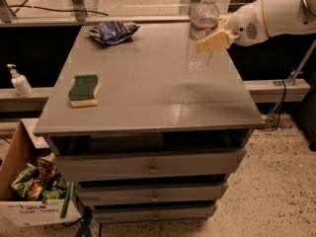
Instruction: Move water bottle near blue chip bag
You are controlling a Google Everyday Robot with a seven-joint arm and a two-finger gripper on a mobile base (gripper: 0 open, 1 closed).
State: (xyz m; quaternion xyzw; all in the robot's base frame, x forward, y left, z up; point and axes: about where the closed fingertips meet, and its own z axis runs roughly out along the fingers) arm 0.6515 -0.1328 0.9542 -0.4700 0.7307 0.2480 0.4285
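Note:
The water bottle (pixel 201 31) is a tall clear bottle with a white cap and a pale label band. It hangs upright above the right rear part of the grey cabinet top (pixel 148 93). My gripper (pixel 210 38) comes in from the right on a white arm and is shut on the bottle at its middle, with one tan finger (pixel 213 42) across its front. The blue chip bag (pixel 113 32), dark blue and wrinkly, lies at the rear left of the top, well to the left of the bottle.
A green-and-yellow sponge (pixel 84 89) lies on the left side of the top. A white pump-top bottle (pixel 19 81) stands on a ledge to the left. A cardboard box of snack bags (pixel 34 186) sits on the floor at lower left. Drawers (pixel 150 169) face the front.

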